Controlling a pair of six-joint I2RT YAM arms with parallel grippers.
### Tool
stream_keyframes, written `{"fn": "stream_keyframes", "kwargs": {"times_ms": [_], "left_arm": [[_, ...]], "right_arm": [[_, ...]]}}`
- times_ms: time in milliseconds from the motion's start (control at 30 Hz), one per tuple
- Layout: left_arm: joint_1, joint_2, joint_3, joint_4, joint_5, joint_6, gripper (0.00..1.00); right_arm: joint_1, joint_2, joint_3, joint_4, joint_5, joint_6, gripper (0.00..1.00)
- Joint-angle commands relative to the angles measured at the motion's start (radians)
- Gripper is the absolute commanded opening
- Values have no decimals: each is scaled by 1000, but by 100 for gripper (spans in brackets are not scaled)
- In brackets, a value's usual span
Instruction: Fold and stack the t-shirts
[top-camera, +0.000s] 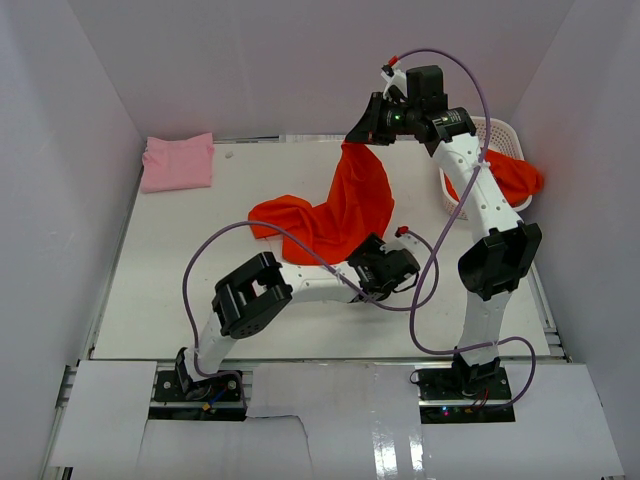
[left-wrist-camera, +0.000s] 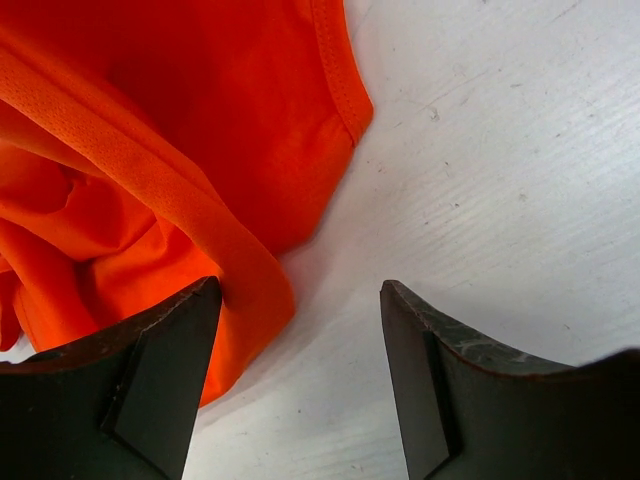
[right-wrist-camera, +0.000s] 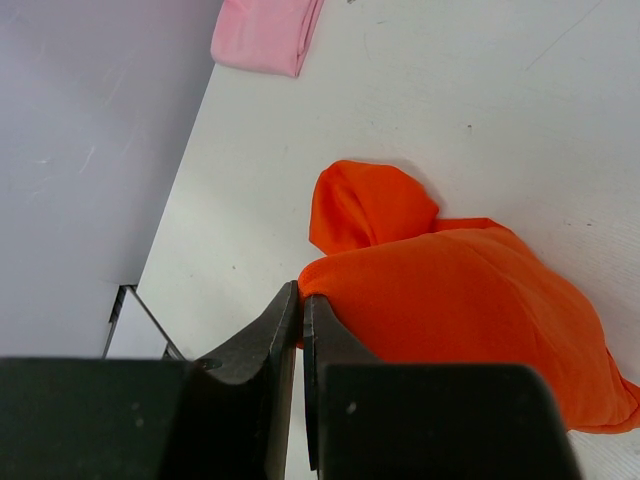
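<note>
An orange-red t-shirt (top-camera: 345, 205) hangs from my right gripper (top-camera: 352, 137) and trails down onto the white table (top-camera: 200, 260). In the right wrist view my right gripper (right-wrist-camera: 301, 293) is shut on an edge of this shirt (right-wrist-camera: 460, 300). My left gripper (top-camera: 368, 252) is low at the shirt's near end. In the left wrist view it (left-wrist-camera: 300, 292) is open, with the shirt's hem (left-wrist-camera: 200, 220) against the left finger and bare table between the jaws. A folded light pink t-shirt (top-camera: 178, 161) lies at the far left corner and also shows in the right wrist view (right-wrist-camera: 268, 32).
A white lattice basket (top-camera: 497, 135) stands at the far right with another orange-red shirt (top-camera: 512, 177) hanging over its rim. White walls close in the table on the left, back and right. Purple cables loop around both arms.
</note>
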Motion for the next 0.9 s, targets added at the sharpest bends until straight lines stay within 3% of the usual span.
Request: {"fn": "stream_keyframes", "kwargs": {"times_ms": [0,333,367,400,433,533,567,867], "left_arm": [[18,-13,14,56,-31,14,75],[64,-8,12,39,-71,0,62],[76,-10,9,33,-65,-18,58],[84,-13,3,20,-42,-32,47],[91,-14,0,13,-34,-44,47],[107,-33,-17,6,-25,-60,6],[107,-46,-20,1,-23,-61,2],[107,-235,-22,-155,159,-109,0]], "right_arm": [[-1,-37,6,-1,-24,-12,8],[-1,-48,-11,-1,-25,-14,8],[-1,-48,-10,-1,-25,-14,8],[-1,-48,-8,-1,-24,-14,8],[-1,-46,-10,-1,-24,-12,8],[-1,-51,-2,-1,-19,-14,8],[-3,-51,-2,-2,-17,-14,8],[-75,-46,25,-54,21,-80,8]]}}
